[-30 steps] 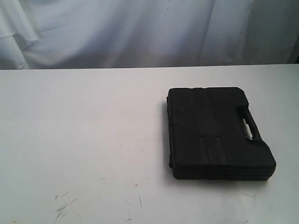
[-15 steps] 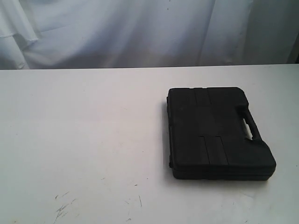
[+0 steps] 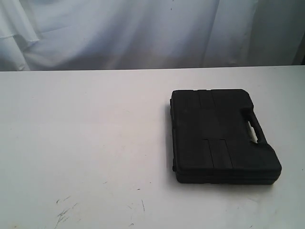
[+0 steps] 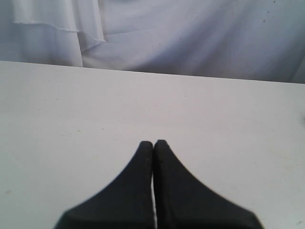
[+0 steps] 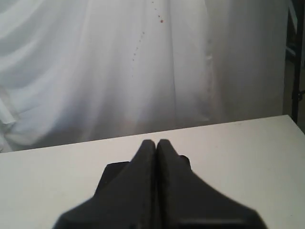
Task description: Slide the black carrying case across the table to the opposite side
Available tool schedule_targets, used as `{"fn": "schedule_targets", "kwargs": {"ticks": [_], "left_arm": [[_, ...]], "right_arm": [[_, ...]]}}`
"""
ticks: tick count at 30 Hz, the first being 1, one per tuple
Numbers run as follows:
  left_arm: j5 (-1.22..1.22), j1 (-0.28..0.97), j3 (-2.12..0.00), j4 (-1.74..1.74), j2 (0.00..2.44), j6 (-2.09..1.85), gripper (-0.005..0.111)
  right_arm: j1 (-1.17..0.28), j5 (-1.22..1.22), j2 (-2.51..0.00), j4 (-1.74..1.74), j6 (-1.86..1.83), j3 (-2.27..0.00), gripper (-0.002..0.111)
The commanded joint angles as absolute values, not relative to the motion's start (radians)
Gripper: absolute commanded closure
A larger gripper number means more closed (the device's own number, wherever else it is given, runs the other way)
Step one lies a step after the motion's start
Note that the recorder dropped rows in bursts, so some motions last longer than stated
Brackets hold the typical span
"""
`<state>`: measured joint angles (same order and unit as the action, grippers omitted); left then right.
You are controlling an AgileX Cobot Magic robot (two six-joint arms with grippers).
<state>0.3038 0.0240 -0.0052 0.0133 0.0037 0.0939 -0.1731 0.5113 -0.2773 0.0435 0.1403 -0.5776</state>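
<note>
The black carrying case (image 3: 221, 136) lies flat on the right half of the white table (image 3: 86, 138), its handle (image 3: 253, 128) on the right-hand edge. Neither arm shows in the exterior view. My left gripper (image 4: 153, 142) is shut with nothing in it and hangs over bare tabletop (image 4: 71, 114). My right gripper (image 5: 155, 142) is also shut and empty; part of the case (image 5: 113, 171) peeks out behind its fingers, mostly hidden by them.
A white draped curtain (image 3: 143, 33) hangs behind the table's far edge. Dark scuff marks (image 3: 64, 212) mark the near left of the tabletop. A dark frame (image 5: 296, 62) stands at the right beyond the table.
</note>
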Motion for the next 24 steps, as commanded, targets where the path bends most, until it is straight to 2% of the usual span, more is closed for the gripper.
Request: {"fn": "schedule_targets", "kwargs": {"ticks": [1, 13, 19, 24], "left_arm": [[0.293, 0.022, 0.0, 0.009, 0.0, 0.096, 0.107], [0.293, 0.022, 0.0, 0.009, 0.0, 0.096, 0.107], [0.293, 0.022, 0.0, 0.009, 0.0, 0.096, 0.107], [0.293, 0.022, 0.0, 0.009, 0.0, 0.096, 0.107]], "right_arm": [[-0.168, 0.328, -0.19, -0.027, 0.187, -0.392, 0.108], [-0.168, 0.271, -0.13, -0.087, 0.184, -0.169, 0.108], [-0.168, 0.153, -0.045, -0.087, 0.179, -0.03, 0.108], [-0.168, 0.151, -0.012, -0.074, 0.179, 0.0, 0.108]]}}
